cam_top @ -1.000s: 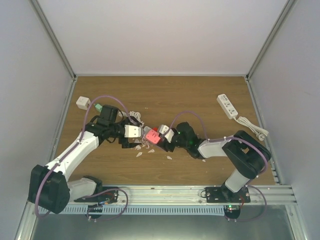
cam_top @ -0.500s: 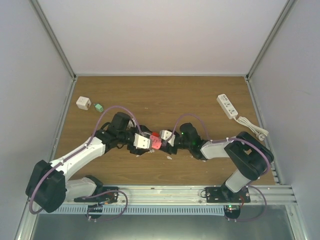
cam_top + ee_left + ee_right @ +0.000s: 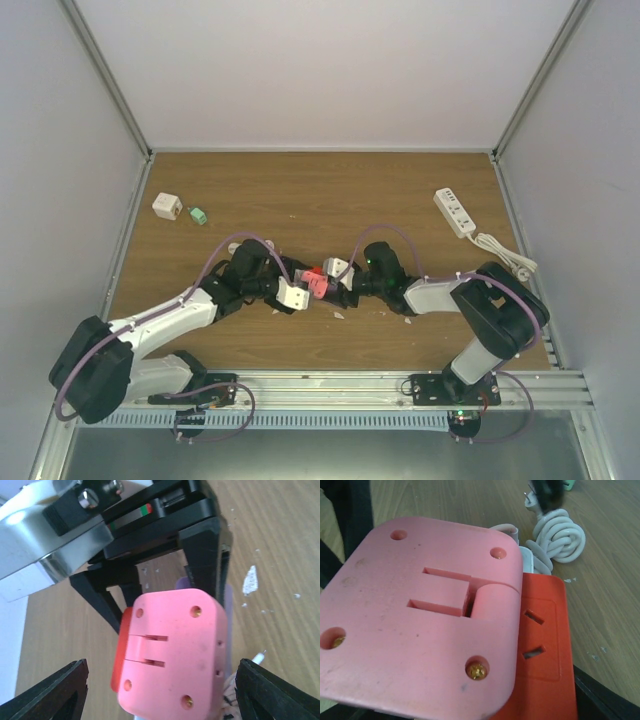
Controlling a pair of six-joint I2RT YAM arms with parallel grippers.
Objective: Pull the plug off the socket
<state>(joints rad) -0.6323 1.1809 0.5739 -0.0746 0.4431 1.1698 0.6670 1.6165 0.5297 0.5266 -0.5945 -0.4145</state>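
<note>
A pink socket block (image 3: 318, 283) with a red face (image 3: 542, 630) is lifted just above the wooden table, mid-front. My right gripper (image 3: 336, 274) is shut on it; in the left wrist view its black fingers (image 3: 204, 555) clasp the block's far end. My left gripper (image 3: 297, 295) stands open, with one finger on each side of the pink block (image 3: 170, 650) and a gap to each. A white plug (image 3: 528, 560) shows only as a sliver behind the block, beside a coiled white cable (image 3: 560, 535). The two slots on the red face are empty.
A white power strip (image 3: 455, 212) with its cable lies at the back right. A white adaptor (image 3: 166, 206) and a small green piece (image 3: 198, 215) sit at the back left. White chips (image 3: 340, 315) dot the wood near the socket. Grey walls enclose the table.
My left arm has moved a little right and forward until its fingers flank the socket, and its jaws have narrowed. The right gripper has kept its hold, shifting slightly.
</note>
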